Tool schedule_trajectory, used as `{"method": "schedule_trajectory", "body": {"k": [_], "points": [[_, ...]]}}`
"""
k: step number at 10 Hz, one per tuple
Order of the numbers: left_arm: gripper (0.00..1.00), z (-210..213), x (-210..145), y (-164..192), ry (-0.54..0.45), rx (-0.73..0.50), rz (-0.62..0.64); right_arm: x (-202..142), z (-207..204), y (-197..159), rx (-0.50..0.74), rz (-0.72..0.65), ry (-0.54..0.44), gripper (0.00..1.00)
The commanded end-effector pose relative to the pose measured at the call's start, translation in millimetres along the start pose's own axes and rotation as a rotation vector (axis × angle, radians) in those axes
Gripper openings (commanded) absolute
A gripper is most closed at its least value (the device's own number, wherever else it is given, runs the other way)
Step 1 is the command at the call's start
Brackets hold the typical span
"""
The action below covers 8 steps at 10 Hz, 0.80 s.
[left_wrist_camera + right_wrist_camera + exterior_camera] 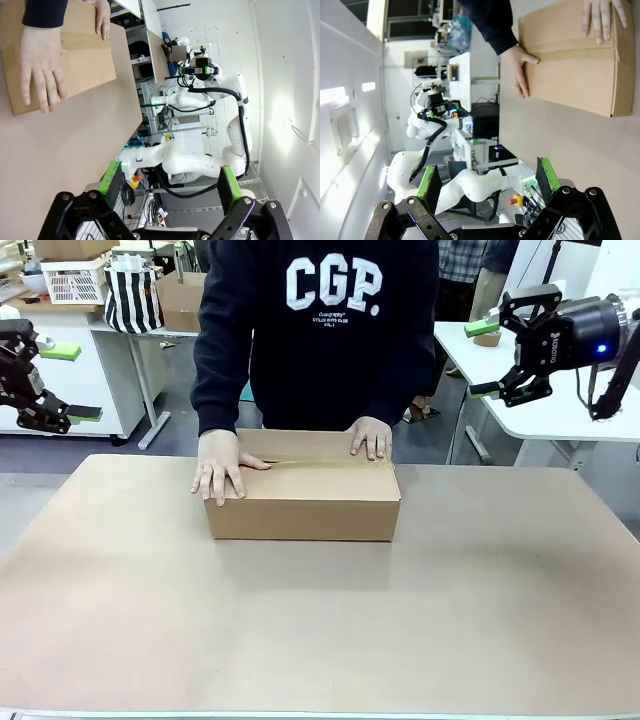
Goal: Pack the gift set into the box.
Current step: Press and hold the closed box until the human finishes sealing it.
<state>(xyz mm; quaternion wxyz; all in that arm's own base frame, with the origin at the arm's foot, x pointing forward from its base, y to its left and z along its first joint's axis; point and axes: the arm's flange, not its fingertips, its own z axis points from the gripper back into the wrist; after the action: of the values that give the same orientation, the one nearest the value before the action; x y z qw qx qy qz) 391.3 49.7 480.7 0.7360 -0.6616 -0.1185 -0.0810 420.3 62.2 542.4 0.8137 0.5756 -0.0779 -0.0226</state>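
A striped bag (133, 297) sits beside a white basket (74, 281).

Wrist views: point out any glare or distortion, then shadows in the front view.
Left wrist view: glare whitens the wall, scene rolled sideways. Right wrist view: same glare on the wall. Front view: even light, soft shadow on the table before the box.

Box (303, 502): plain brown corrugated cardboard, matt, faces smooth, fluted edge showing at flap ends.
Table (300, 650): tan paper-like cover, matt, even, no shine.
Person's sweatshirt (320, 350): dark navy cloth, soft and matt, white printed letters.
Left gripper (170, 180), right gripper (487, 182): black hard links with a slight sheen; green pads (111, 177) matt and rubbery-looking.
Far left: striped bag (133, 295), black-white cloth; basket (75, 280), white plastic lattice.
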Motion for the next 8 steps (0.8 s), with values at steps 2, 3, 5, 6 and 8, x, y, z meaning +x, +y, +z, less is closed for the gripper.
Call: {"method": "schedule_trajectory", "body": {"k": [2, 3, 5, 6, 8], "points": [[1.00, -2.4, -2.1, -1.3, -0.018, -0.005, 0.005, 0.2, 1.4, 0.0, -0.007, 0.013, 0.009, 1.00], [1.00, -2.4, -2.1, -1.3, -0.018, -0.005, 0.005, 0.2, 1.4, 0.0, -0.007, 0.013, 0.009, 1.00], [1.00, -2.4, -2.1, -1.3, -0.018, -0.005, 0.005, 0.2, 1.4, 0.0, -0.007, 0.013, 0.009, 1.00], [1.00, -2.4, -2.1, -1.3, -0.018, -0.005, 0.005, 0.2, 1.4, 0.0, -0.007, 0.013, 0.009, 1.00], [1.00, -2.4, -2.1, -1.3, -0.018, -0.005, 0.005, 0.2, 1.4, 0.0, -0.007, 0.013, 0.009, 1.00]]}}
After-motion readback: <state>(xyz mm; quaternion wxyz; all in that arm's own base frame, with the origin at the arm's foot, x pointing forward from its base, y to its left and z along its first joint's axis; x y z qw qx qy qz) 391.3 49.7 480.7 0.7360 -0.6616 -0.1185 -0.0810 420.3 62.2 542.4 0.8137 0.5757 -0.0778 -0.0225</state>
